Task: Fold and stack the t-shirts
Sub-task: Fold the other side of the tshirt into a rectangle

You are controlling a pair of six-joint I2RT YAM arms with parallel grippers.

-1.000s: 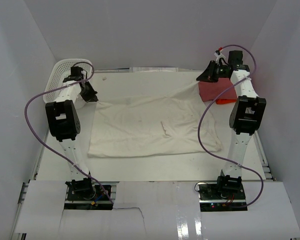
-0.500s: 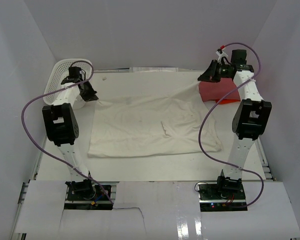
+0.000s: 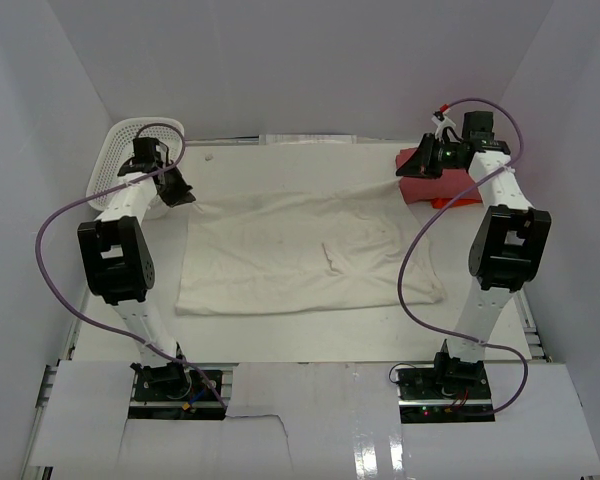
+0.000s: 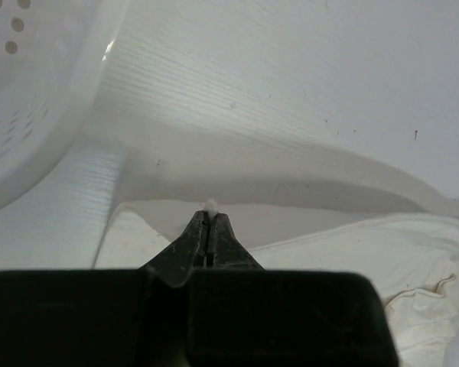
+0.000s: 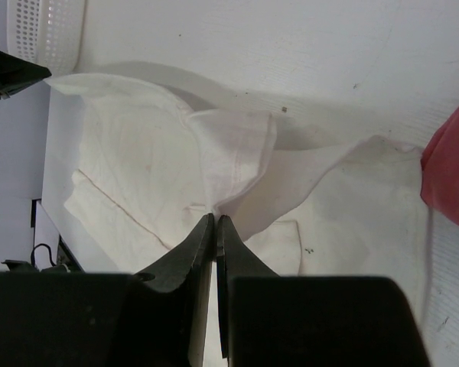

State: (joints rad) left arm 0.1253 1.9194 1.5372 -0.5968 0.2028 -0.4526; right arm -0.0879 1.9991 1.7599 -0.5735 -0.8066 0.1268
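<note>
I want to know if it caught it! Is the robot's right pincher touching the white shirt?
Touching. The right wrist view shows the right gripper shut on a fold of the cream-white t-shirt, with the cloth running straight into its tips.

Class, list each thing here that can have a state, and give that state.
White shirt: spread out, far edge pinched up at both ends.
Red shirt: folded, lying far right, not held.
Basket: far left, not held.
Left end effector: shut on white shirt.
Right end effector: shut on white shirt.
</note>
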